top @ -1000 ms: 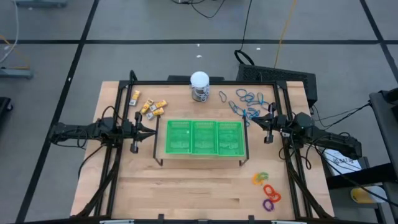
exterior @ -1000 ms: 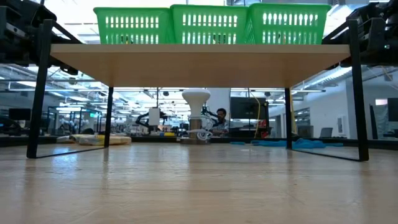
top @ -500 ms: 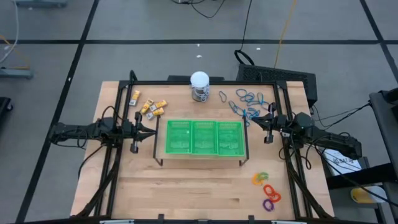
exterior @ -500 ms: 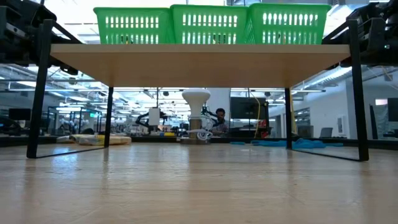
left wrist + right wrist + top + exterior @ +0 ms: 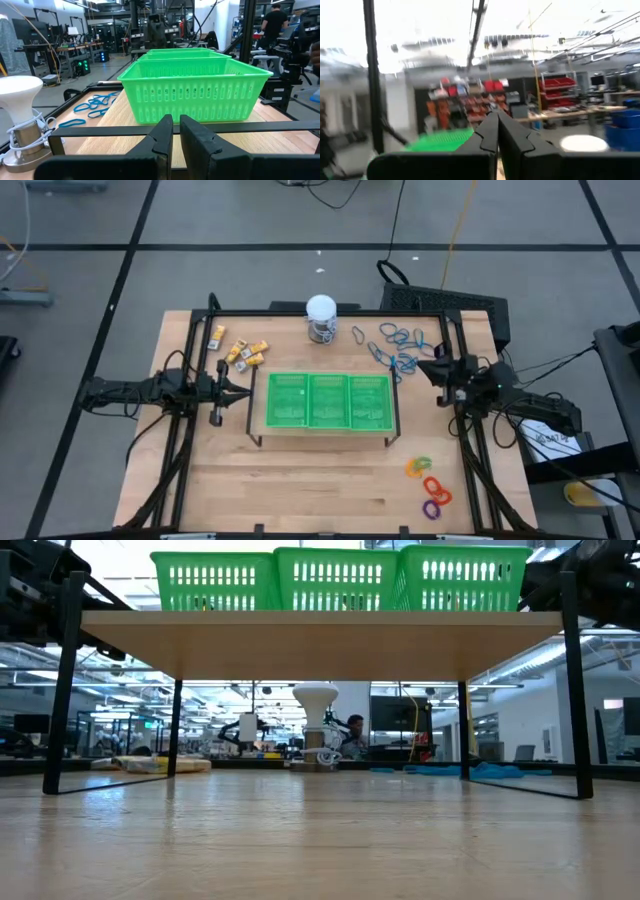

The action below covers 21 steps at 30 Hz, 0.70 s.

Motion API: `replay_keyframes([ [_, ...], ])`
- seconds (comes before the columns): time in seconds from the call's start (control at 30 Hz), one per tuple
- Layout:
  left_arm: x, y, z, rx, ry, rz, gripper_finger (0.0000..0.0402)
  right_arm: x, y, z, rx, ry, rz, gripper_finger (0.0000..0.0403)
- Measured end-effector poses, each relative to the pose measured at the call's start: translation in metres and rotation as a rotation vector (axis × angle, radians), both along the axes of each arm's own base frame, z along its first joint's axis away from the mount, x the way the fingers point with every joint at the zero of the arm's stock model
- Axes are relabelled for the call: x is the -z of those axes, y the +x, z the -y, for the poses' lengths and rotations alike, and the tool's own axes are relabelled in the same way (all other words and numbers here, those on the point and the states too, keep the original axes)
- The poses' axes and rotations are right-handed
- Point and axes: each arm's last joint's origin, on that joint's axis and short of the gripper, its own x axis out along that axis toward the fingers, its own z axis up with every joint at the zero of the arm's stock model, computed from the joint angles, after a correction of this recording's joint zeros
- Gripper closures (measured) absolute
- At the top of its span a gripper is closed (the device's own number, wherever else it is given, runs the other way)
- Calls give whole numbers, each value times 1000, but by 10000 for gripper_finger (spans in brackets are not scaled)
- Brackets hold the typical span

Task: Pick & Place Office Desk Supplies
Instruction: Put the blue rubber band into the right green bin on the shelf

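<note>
1. The wooden tabletop [image 5: 300,480] fills the middle of the high view.
2. A green tray [image 5: 328,400] with three compartments sits on a raised shelf at the centre.
3. The left hand [image 5: 238,387] waits at the tray's left end, fingers slightly apart and holding nothing.
4. The right hand [image 5: 422,367] sits at the tray's upper right corner, closed and empty.
5. A white-topped jar [image 5: 321,318] stands above the tray.
6. Blue loops [image 5: 398,343] lie upper right.
7. Yellow blocks [image 5: 240,350] lie upper left.
8. Coloured rings [image 5: 430,485] lie lower right.
</note>
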Motion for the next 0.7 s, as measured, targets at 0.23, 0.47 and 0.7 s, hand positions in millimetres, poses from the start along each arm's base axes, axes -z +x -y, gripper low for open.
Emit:
replay_keyframes([
  [0.23, 0, 0, 0, 0, 0, 0, 357, -1, -1, 0, -13, 52, 21, 403],
  [0.47, 0, 0, 0, 0, 0, 0, 357, -3, -1, 0, -28, 98, 50, 403],
  [0.7, 0, 0, 0, -1, 0, 0, 357, -5, 10, 6, 47, 170, -38, 342],
])
